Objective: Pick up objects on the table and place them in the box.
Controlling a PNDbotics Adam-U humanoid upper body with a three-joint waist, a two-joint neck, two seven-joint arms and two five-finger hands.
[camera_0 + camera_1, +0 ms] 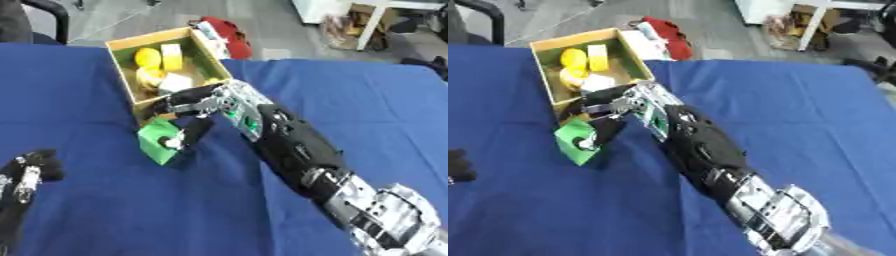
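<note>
A green block (158,139) lies on the blue table just in front of the wooden box (122,75). My right hand (188,102) reaches over it from the right; the thumb and fingers are spread open, the thumb at the block's right side. Inside the box lie a yellow round thing (147,57), a yellow block (171,56) and a white piece (175,82). My left hand (26,175) rests at the lower left, fingers relaxed and level, far from the block.
The blue cloth (350,100) covers the whole table. Behind the box, off the table, lies a red and white thing (223,35). A white table leg (376,25) and clutter stand on the floor at the far right.
</note>
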